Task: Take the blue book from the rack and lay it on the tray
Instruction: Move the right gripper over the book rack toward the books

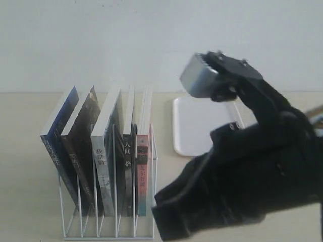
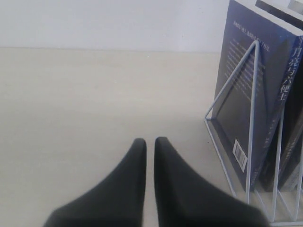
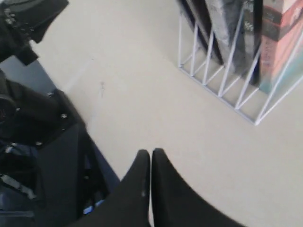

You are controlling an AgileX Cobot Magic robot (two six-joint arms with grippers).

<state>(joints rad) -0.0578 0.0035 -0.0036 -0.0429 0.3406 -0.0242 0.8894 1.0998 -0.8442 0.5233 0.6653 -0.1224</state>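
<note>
Two grippers, fingers together, empty; blue book (image 1: pixel 56 132) leans upright in leftmost slot of rack (image 1: pixel 153 166), nearer left gripper (image 2: pixel 150 141) than right gripper (image 3: pixel 151 152).

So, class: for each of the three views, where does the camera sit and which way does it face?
Exterior: raised, well above table height, facing book spines in the rack, tray behind; right arm up front.
Left wrist: behind shut left fingers, facing the blue book.
Right wrist: above shut right fingers, looking down.
All share the rack.
</note>
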